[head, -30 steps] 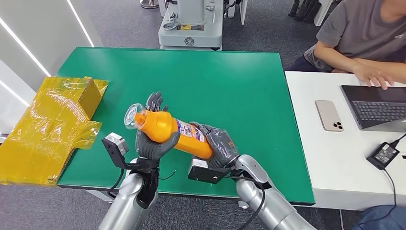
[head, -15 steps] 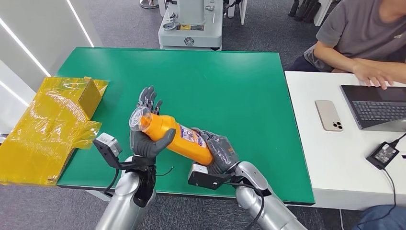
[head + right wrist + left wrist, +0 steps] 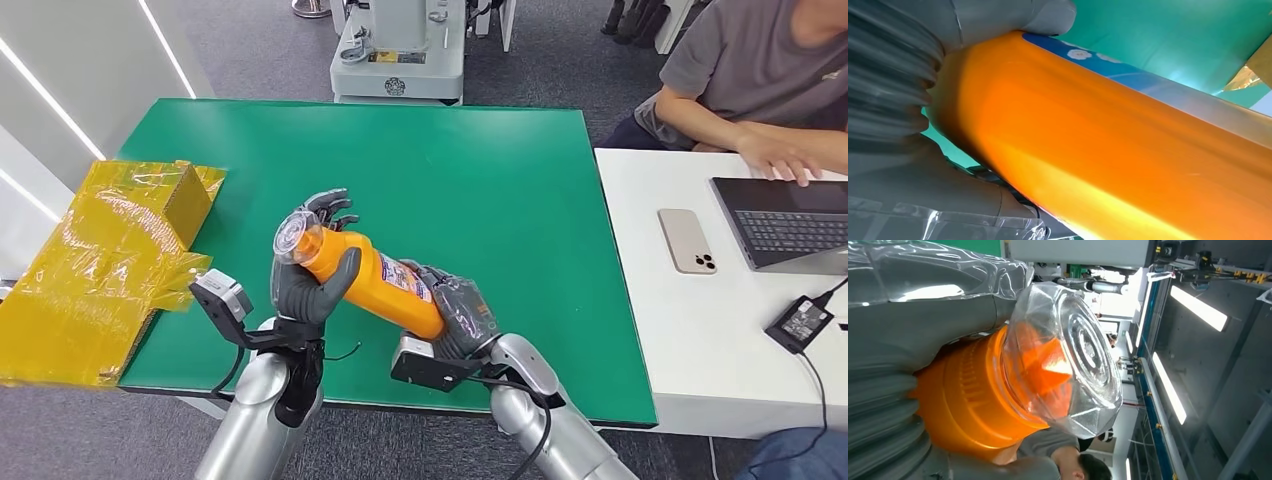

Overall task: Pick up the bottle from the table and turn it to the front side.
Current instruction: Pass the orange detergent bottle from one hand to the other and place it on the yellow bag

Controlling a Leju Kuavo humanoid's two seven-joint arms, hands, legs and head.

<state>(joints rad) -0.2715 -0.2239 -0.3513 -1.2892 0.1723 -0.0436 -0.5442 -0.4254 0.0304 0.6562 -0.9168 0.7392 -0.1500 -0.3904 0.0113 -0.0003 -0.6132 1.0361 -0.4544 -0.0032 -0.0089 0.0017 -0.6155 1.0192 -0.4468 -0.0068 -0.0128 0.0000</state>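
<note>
An orange bottle [image 3: 372,280] with a clear faceted cap [image 3: 292,240] lies tilted above the green table [image 3: 480,190], cap end up and to the left. My left hand [image 3: 305,290] grips its neck, thumb across the front and fingers curled behind the cap. My right hand [image 3: 455,315], wrapped in clear plastic, holds the bottle's base. The label faces up and right. Close up, the left wrist view has the cap [image 3: 1068,360] and orange shoulder; the right wrist view has the orange body [image 3: 1118,150] and a strip of blue label.
A yellow foil-wrapped box [image 3: 110,255] sits at the table's left edge. At the white desk [image 3: 660,330] on the right a person [image 3: 760,80] works on a laptop [image 3: 790,220], beside a phone [image 3: 687,240] and a charger [image 3: 800,320]. A grey machine base [image 3: 398,50] stands behind the table.
The bottle has risen a little and tilted more upright at the cap end. My left hand's fingers have curled over behind the cap. The right hand still holds the base.
</note>
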